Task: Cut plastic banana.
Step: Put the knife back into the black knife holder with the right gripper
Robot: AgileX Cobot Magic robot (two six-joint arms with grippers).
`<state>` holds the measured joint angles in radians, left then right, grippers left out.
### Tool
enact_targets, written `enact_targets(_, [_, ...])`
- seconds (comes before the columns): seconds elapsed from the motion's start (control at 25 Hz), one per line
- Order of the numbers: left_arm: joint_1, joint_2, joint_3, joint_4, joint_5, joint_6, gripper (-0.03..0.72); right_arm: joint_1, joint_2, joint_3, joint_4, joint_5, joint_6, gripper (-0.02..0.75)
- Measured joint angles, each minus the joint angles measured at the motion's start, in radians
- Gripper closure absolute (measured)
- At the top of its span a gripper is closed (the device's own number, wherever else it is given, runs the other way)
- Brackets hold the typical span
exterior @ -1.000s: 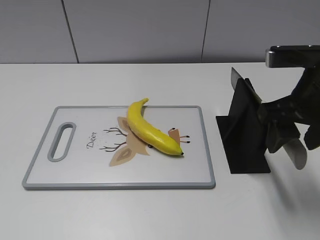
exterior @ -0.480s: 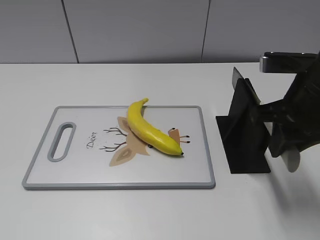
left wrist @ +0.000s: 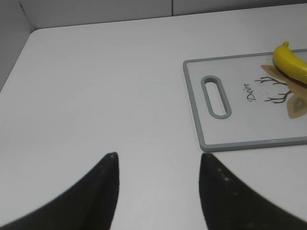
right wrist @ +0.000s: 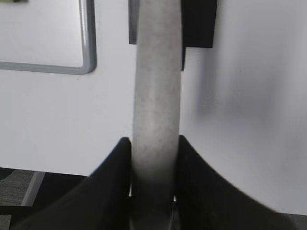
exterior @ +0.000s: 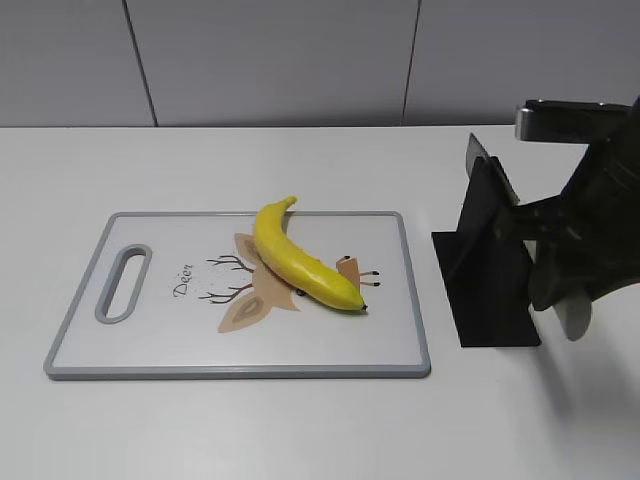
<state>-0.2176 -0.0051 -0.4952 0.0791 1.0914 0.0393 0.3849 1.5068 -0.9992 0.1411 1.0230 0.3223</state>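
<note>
The plastic banana (exterior: pixel 300 258) lies on its side on the white cutting board (exterior: pixel 150 345), running diagonally across the printed deer motif (exterior: pixel 250 300), stem toward the far edge and dark tip toward the near right; nothing touches it. Its skin is glossy and smooth, so I judge it light, rigid and inclined to slide or roll along its curve under a downward blade; a steadying hold would best be taken near the stem end or on the thick mid-body, leaving the rest free for the cut, though the pictures do not show where any seam lies. The left gripper (left wrist: pixel 158 165) hovers over bare table (left wrist: pixel 96 86) well to the left of the board, its two dark fingers (left wrist: pixel 103 179) spread wide apart with nothing between them and nothing in contact. The right gripper (right wrist: pixel 153 160) is closed on a pale grey handle (right wrist: pixel 157 96), pinched tightly between both fingers (right wrist: pixel 112 177) in the right wrist view; I take this for the knife handle, as it leads into the black knife holder (exterior: pixel 490 275) standing on the table just beside the board's right edge. A grey blade edge (exterior: pixel 472 152) shows above the holder in the exterior view. Whether the knife is fully seated in the holder or partly drawn cannot be told. The banana stands well apart from both grippers, and no cut is yet made.
</note>
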Motion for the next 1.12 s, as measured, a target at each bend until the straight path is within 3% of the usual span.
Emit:
enact_targets(0.2, [0.000,0.000,0.000,0.000,0.000,0.000,0.167,0.000,0.000,0.000,0.014,-0.008,-0.020,0.239])
enact_targets(0.32, [0.000,0.000,0.000,0.000,0.000,0.000,0.167,0.000,0.000,0.000,0.015,-0.005,-0.024,0.144])
enact_targets(0.52, [0.000,0.000,0.000,0.000,0.000,0.000,0.167,0.000,-0.030,0.000,0.033,0.048,-0.093,0.123])
enact_targets(0.8, [0.000,0.000,0.000,0.000,0.000,0.000,0.161,0.000,-0.289,-0.001,0.039,0.121,-0.266,0.153])
enact_targets(1.12, [0.000,0.000,0.000,-0.001,0.000,0.000,0.041,0.000,-0.588,0.138,0.032,0.074,-0.393,0.153])
